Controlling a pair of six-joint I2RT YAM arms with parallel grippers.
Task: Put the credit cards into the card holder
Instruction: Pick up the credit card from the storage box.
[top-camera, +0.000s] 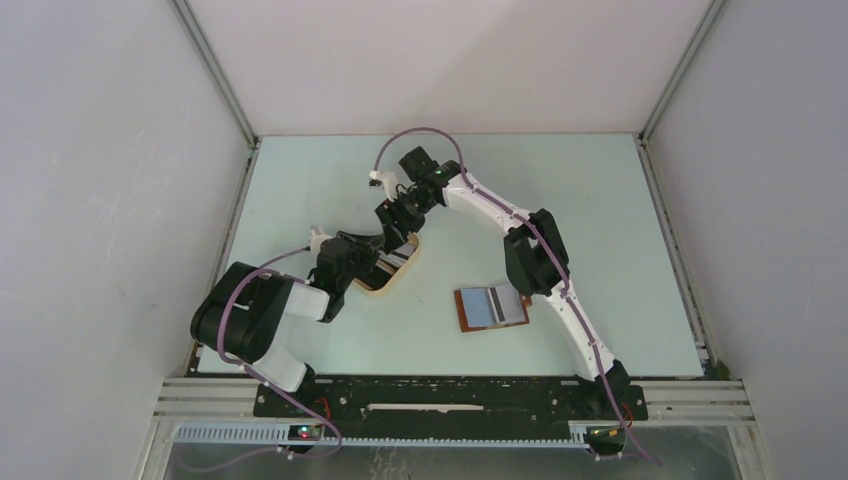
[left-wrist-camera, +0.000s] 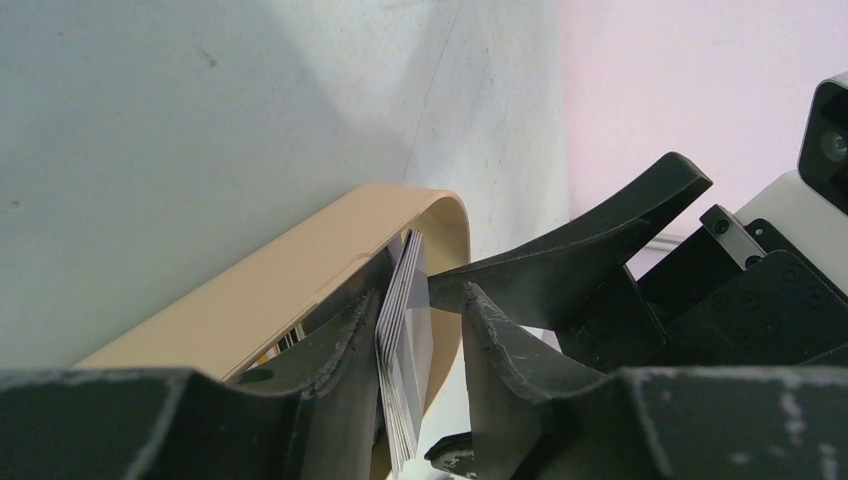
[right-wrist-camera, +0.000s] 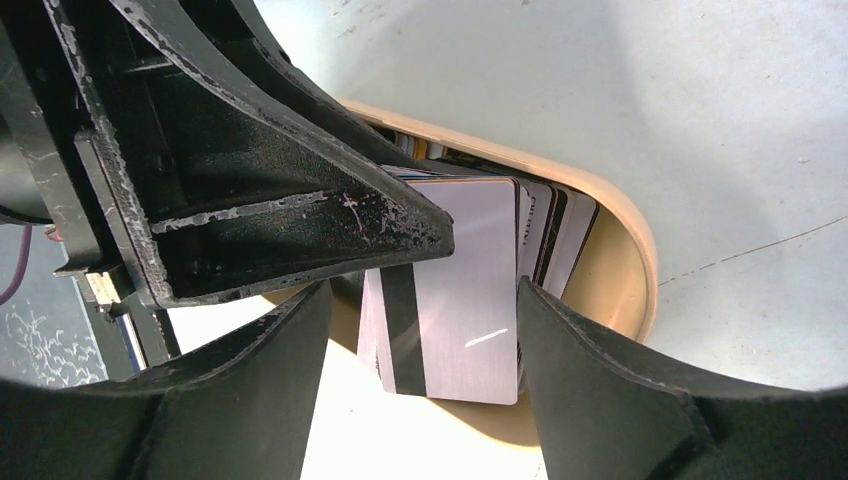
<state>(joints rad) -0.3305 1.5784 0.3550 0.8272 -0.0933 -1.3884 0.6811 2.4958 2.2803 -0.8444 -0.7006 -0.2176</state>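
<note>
Table (top-camera: 620, 200): pale surface boxed in by walls at the left, far and right edges. Bare surface shows to the right of my right arm and along the far edge.
Arms: both reach to one spot left of centre, the right one from the far side and the left one from the near side. They crowd each other there.
Tray (right-wrist-camera: 632, 250): tan oval under both my grippers. Its raised rim curves close round the cards on the far and right sides, leaving little room to swing.
Card holder (top-camera: 465, 316): reddish-brown, lying open and flat on the table, well apart from the tray to its right. A bluish card lies on its face, and open table borders its left and near edges.
Credit cards (right-wrist-camera: 465, 290): a fanned stack standing on edge inside the tray. The front one is whitish with a dark stripe.
Left gripper (left-wrist-camera: 428, 280): my fingers stand on either side of the stack's faces. One lies against it, but I cannot tell whether the other presses.
Right gripper (right-wrist-camera: 425, 290): my jaws are spread across the cards' width, one fingertip at the stack's side edge, gripping nothing.
</note>
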